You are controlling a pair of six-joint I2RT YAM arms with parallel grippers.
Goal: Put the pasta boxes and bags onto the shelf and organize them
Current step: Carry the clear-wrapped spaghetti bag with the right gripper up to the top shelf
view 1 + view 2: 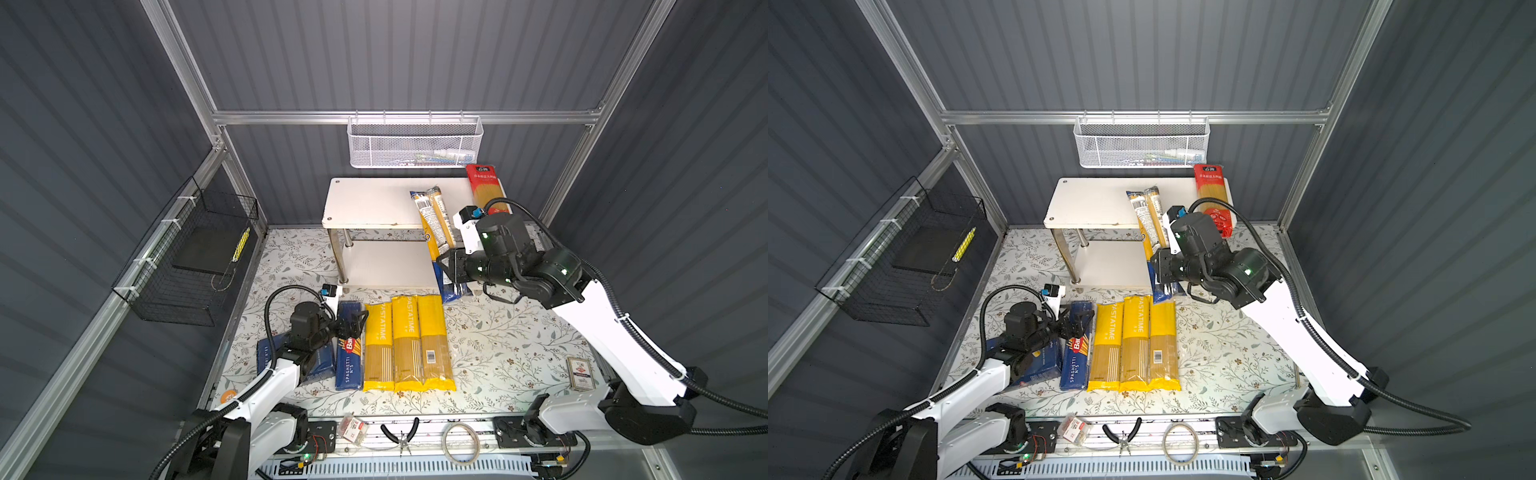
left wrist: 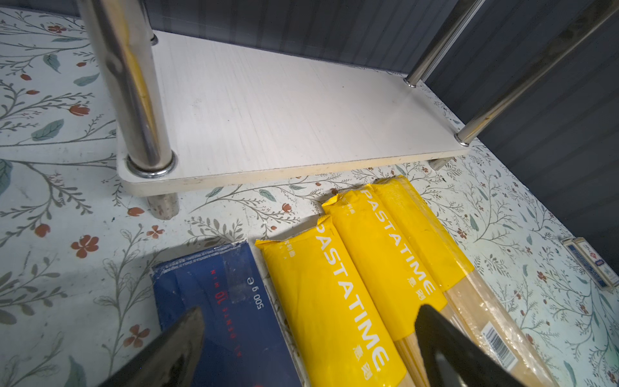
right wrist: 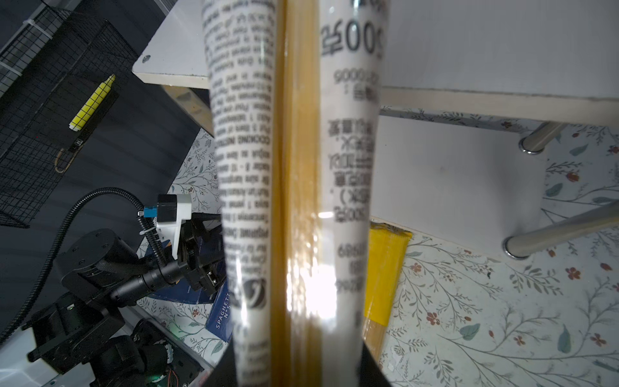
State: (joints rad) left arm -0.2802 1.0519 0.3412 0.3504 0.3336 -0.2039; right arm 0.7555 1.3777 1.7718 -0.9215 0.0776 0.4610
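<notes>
- Clamping down on the spaghetti bag, the right gripper is holding it tilted. The jaws are gripping the bag's lower part.
- The bag's upper end is lying over the top board of the shelf, near the right side. Its blue lower end is hanging toward the table. Whether the upper end is actually resting on the board cannot be told.
- The left gripper is hovering with its jaws wide apart and gripping nothing. It is sitting above the blue spaghetti box, next to the nearest of the yellow bags.
- Those three yellow bags are lying side by side on the table in front of the shelf, with the blue box just beside them. A second blue box is lying partly under the left arm. A red bag is already sitting at the right end of the top board.
- The held bag is probably behaving as a light, slick-filmed bundle, stiff along its length but brittle inside. Gripped near one end, it is likely levering and sliding, so a hold nearer the middle would suit it better.
- The boxes are likely handling as rigid and easy, best taken across their narrow width.
</notes>
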